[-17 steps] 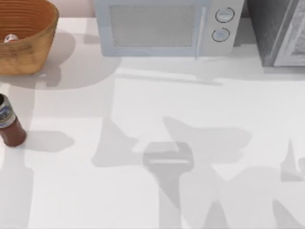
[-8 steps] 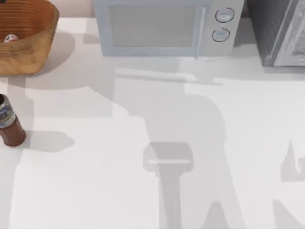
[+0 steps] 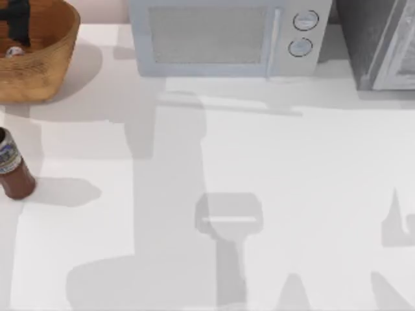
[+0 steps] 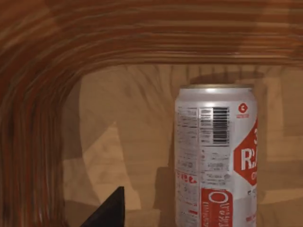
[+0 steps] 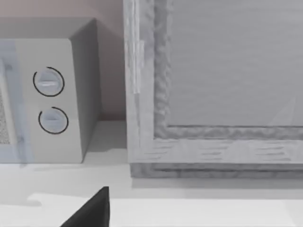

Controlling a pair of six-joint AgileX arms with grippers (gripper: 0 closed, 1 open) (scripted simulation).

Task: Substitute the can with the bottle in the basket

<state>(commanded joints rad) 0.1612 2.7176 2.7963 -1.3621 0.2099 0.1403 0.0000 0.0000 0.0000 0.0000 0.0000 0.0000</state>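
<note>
Can (image 4: 216, 156) lies on its side on the floor of the basket (image 3: 48, 61), which sits at the far left of the table (image 3: 259, 162); from above just a pale bit of it peeks out under the dark left gripper (image 3: 16, 19), which hangs inside the basket rim, right over the can. Left wrist view looks along the ribbed orange-brown basket wall (image 4: 38, 94) w/ the can close ahead and one dark fingertip (image 4: 106, 213) off to its side, not touching it; can't tell how wide the fingers are parted, and nothing looks to be held. Bottle (image 3: 11, 170) stands upright at the left edge of the table, nearer than the basket and well apart from it. Right arm is parked near the far right, its wrist view facing the microwave (image 5: 52, 99) knobs and a grey cabinet (image 5: 213, 94), w/ one fingertip (image 5: 92, 210) at the edge; its opening can't be judged either. Handling, as a judgement: can is prob. light, thin-walled metal, smooth and a bit slippery, dents if squeezed hard, so take it across the mid-body w/ moderate force, fingers level, approach from above since the basket wall blocks a side reach. Bottle likely heavier, rigid, taller, tips easily; grip around the body just above the label, not the cap.
</note>
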